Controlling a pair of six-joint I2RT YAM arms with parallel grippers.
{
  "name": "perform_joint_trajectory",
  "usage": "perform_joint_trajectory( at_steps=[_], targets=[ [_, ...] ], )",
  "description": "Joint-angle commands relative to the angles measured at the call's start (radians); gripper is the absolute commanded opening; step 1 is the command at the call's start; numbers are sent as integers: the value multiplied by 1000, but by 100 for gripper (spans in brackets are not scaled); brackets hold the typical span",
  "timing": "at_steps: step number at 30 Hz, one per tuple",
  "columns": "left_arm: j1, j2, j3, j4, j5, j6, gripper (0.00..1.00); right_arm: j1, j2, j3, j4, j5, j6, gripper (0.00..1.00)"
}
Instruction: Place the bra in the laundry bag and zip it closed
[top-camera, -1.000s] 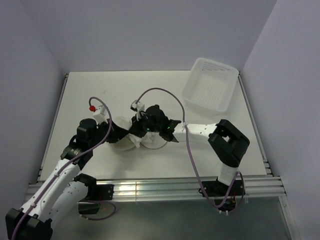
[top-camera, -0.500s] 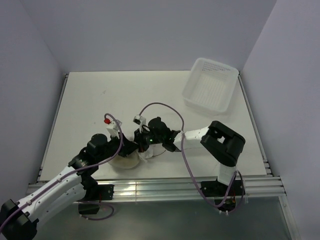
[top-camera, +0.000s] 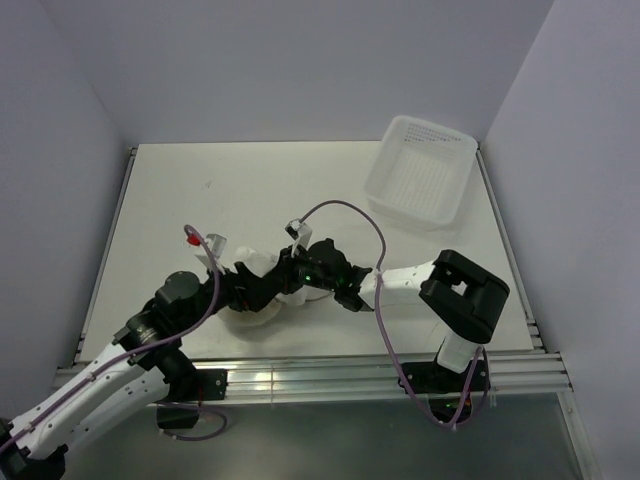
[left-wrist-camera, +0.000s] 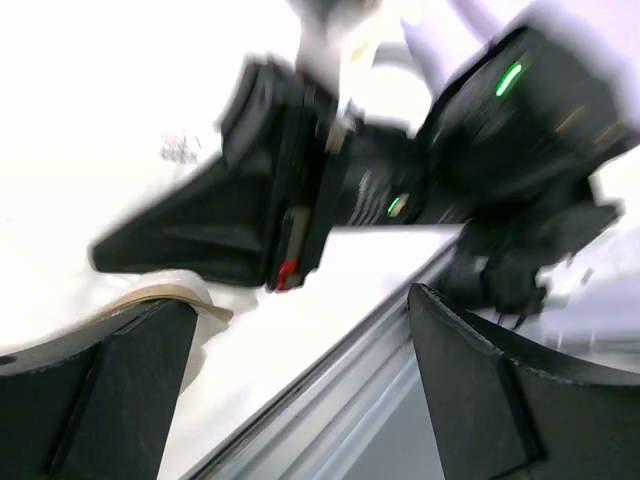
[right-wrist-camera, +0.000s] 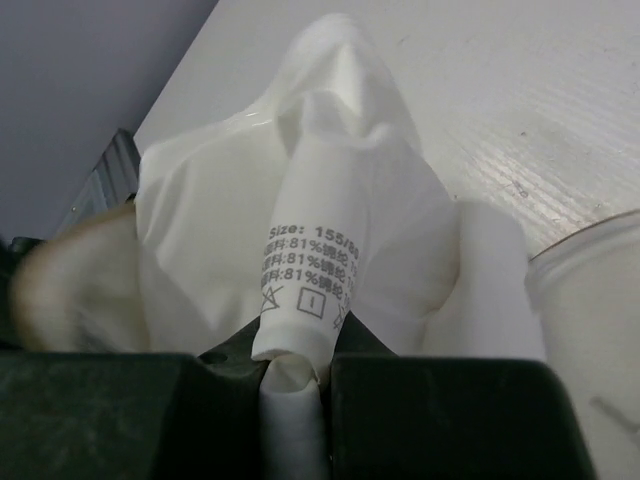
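My right hand (right-wrist-camera: 293, 365) was clenched on the soft white fabric bra (right-wrist-camera: 330, 200). Its two dark fingers (right-wrist-camera: 420, 420) pinched a fold of cloth together with a printed care label (right-wrist-camera: 305, 290), so the fabric rose in a crumpled peak straight ahead of that hand. My left hand (left-wrist-camera: 298, 305) was released, its dark fingers (left-wrist-camera: 110, 390) spread wide with nothing between them but the bare surface and a grey metal rail (left-wrist-camera: 340, 390). The black body of my right hand filled the blurred view just beyond those fingers. Seen from above, the two hands met nose to nose near the middle of the flat white surface (top-camera: 180, 190), the left reaching in from the left and the right from the right. The small round laundry bag of translucent whitish mesh (top-camera: 245, 318) lay on the surface just beside my left hand, on its near side, and just to the left of my right hand. I could not tell whether any of the bra was inside it. The white rectangular plastic tray (top-camera: 418, 178) stood well apart, far beyond my right hand at the far right corner.
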Motion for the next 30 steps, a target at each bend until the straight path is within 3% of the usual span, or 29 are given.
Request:
perform_joint_trajectory(
  at_steps=[1,6,9,12,13,16,21,23,25,26,30],
  targets=[
    [1,-42,156,-168,-194,-46,90,10,-26,-25,51,29,-19,0],
    [1,-26,222,-324,-419,-144,80,12,-53,-34,34,49,-40,0],
    [1,-58,221,-321,-433,-125,69,12,-66,-44,29,59,-53,0],
    [1,-83,230,-315,-383,-81,75,12,-72,-62,40,66,-54,0],
    [1,-62,259,-338,-355,-66,83,10,-73,-67,45,69,-54,0],
    [-1,-23,297,-445,-306,-25,93,12,-87,-76,42,83,-62,0],
    [1,-46,365,-554,-327,-9,99,23,-106,-65,16,94,-76,0],
    [1,-22,403,-548,-216,37,99,32,-109,-65,11,95,-80,0],
    [1,38,449,-600,-224,52,99,36,-115,-64,0,105,-89,0],
    [1,44,475,-633,-269,49,98,43,-118,-65,-7,108,-93,0],
    [1,69,483,-700,-433,-67,74,62,-147,-82,-15,134,-108,0]
  ],
)
